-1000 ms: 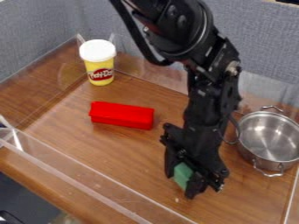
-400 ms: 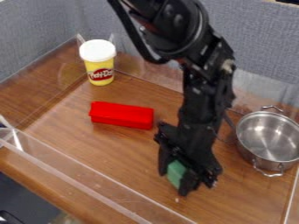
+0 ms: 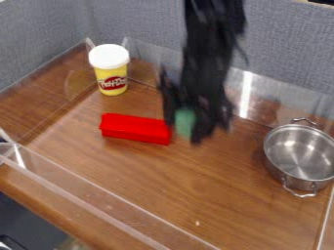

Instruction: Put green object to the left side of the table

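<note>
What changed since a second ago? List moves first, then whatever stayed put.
The gripper, shut on the small light-green cube, lifted it off the wood-grain table and swung it left, above the long red block's right end. The red block, yellow tub and steel pot stayed.

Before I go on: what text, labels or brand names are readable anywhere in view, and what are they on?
Yellow tub: a red-and-white logo on its side, too small and blurred to read.
Red block, green object, metal pot, table: no text or markings visible.
</note>
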You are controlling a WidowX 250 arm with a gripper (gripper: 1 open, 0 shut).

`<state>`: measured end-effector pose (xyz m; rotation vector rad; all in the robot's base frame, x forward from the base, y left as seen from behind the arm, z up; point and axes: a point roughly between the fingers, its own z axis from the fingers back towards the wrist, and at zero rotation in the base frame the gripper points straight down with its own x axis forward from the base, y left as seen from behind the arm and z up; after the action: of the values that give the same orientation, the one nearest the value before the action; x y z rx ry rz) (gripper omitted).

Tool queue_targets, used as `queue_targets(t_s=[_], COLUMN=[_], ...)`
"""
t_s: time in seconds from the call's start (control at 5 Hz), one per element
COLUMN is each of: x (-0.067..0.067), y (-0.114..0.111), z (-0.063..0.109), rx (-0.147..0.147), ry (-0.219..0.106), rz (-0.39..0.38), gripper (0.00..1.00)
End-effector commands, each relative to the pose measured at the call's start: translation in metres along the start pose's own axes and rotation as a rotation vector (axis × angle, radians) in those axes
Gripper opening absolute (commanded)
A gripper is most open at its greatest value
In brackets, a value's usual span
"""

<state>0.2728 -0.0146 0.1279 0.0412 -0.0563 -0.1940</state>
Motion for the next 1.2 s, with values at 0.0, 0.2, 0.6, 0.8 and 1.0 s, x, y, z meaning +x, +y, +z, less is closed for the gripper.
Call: queue_targets(t_s=[0.0,0.2,0.6,0.8,1.0], x=[0.01,0.0,0.002,0.007,0.012], y=[0.047,0.05,0.053,0.06,0.068], z=[0.047,0.048,0.029,0.017,0.008], rx=[0.025,0.022,0.023,0.025,0.028], ry=[-0.093,-0.087,-0.056,-0.04,-0.03], rz=[0.091,0.091,0.064,0.058,0.055], gripper=[0.0,0.0,0.0,0.0,0.0])
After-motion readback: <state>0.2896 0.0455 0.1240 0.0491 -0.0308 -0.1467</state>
